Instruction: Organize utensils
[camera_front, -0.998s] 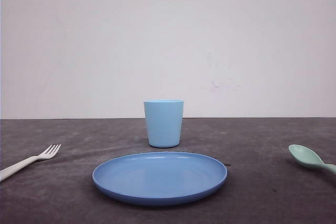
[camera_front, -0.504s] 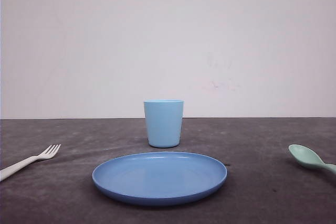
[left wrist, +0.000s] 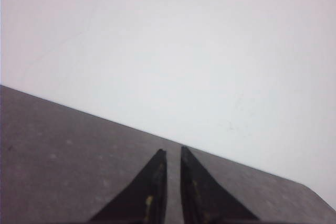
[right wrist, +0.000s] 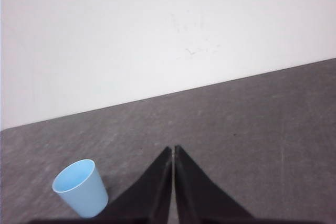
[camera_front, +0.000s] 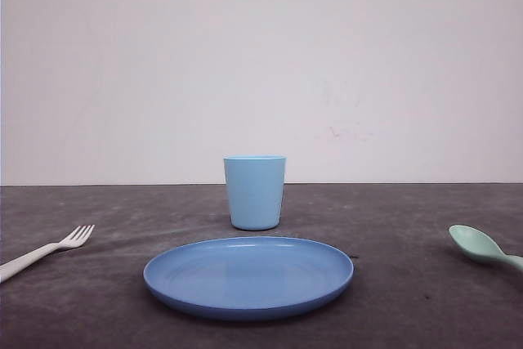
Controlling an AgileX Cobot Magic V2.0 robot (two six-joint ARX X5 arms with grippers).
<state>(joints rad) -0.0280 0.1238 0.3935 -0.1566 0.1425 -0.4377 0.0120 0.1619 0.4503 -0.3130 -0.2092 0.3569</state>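
Nothing had shifted on the worktop since the earlier frames; every item sat as before.

Fork (camera_front: 45, 250): small, white plastic, slender. Lay flat by the left edge of the worktop, tines toward the far side, handle running off the near-left corner. Judged light and fairly stiff, smooth enough to slip; best taken across the handle near its middle, low to the surface.

Spoon (camera_front: 482, 247): mint-green plastic, oval bowl. Lay by the right edge, bowl toward the middle, handle leaving the frame. Judged equally light; the neck behind the bowl offered the surest hold.

Plate (camera_front: 172, 292): round, blue, at the near middle of the worktop, well apart from both utensils. Bare.

Cup (camera_front: 255, 192): light blue, upright just beyond the plate, not touching it.

Left gripper (left wrist: 170, 153): dark jaws nearly together with a thin slit between, holding nothing, raised over bare worktop.

Right gripper (right wrist: 173, 149): jaws pressed together, holding nothing, the cup off to one side of it.

Worktop (camera_front: 409, 218): dark grey, against a white wall. Task judged not yet begun.
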